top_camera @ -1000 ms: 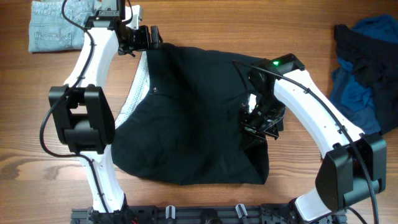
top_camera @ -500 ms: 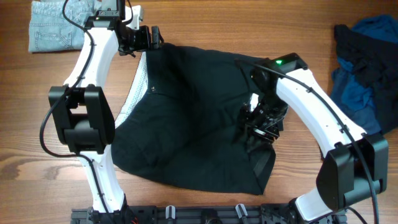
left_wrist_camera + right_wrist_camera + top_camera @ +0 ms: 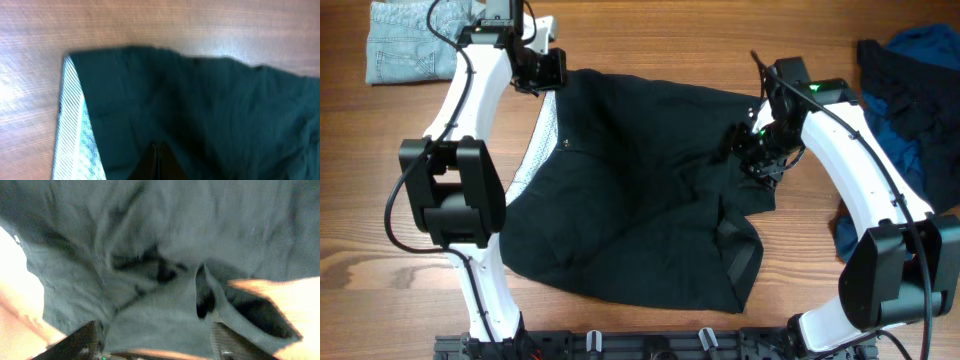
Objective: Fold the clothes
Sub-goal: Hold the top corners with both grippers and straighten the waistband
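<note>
Shorts (image 3: 630,190) lie spread mid-table, their eleven-o'clock waistband corner beneath the closed, empty left gripper (image 3: 552,74), while the right gripper (image 3: 760,163) hovers with jaws apart over the rumpled two-o'clock leg.

- Robotics lab / test bench, by the look of it.
- 2 white-and-black robot arms, left arm (image 3: 450,195) & right arm (image 3: 860,170), rise from a black rail (image 3: 650,345) at near edge.
- Plain wood-grain table (image 3: 650,40), seen from straight above.
- Black cable (image 3: 438,25) loops loose off left arm at far left; green status light (image 3: 813,87) lit on right arm.
- Clothes lie straight on tabletop: black shorts (image 3: 630,190) mid-table, pale denim garment (image 3: 395,50) far left, blue garments (image 3: 910,110) far right.
</note>
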